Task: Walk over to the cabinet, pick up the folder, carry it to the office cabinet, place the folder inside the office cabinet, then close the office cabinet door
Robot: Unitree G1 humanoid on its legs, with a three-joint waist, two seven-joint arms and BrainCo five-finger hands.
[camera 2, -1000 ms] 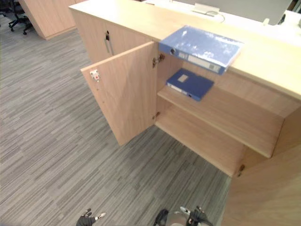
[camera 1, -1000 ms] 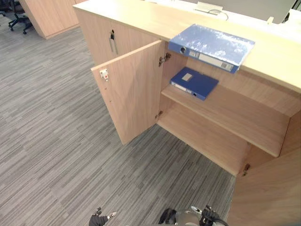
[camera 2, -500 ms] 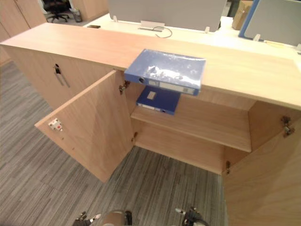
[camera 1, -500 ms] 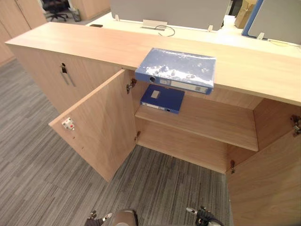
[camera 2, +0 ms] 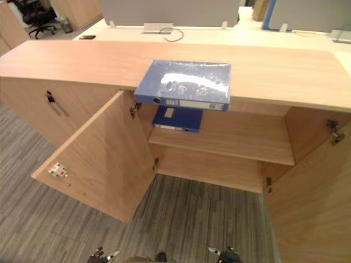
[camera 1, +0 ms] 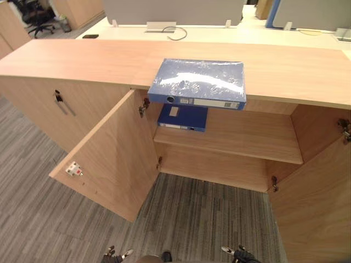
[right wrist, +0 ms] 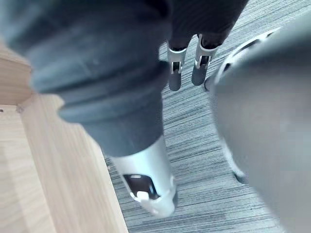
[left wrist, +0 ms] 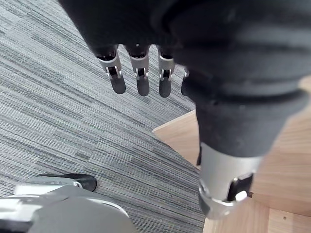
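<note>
A large light-blue folder [camera 1: 197, 82] lies flat on the wooden cabinet top [camera 1: 82, 57], its spine overhanging the front edge. Below it a smaller dark-blue folder [camera 1: 182, 116] lies on the upper shelf [camera 1: 252, 139] of the open cabinet. The left door [camera 1: 107, 161] and right door [camera 1: 312, 203] both stand wide open. My left hand [left wrist: 141, 80] hangs low over the carpet with straight fingers, holding nothing. My right hand [right wrist: 184, 73] hangs the same way beside the right door, also holding nothing. Both hands are well short of the folders.
A closed cabinet door with a dark handle [camera 1: 60, 101] sits to the left. Behind the cabinet runs a pale desk with a cable [camera 1: 178, 34] and grey partitions. An office chair [camera 1: 35, 13] stands far left. Grey striped carpet [camera 1: 208, 213] lies in front of the cabinet.
The camera has swung and come closer, so the open cabinet now faces me squarely. The folders and doors have not moved. Both hands still hang low.
</note>
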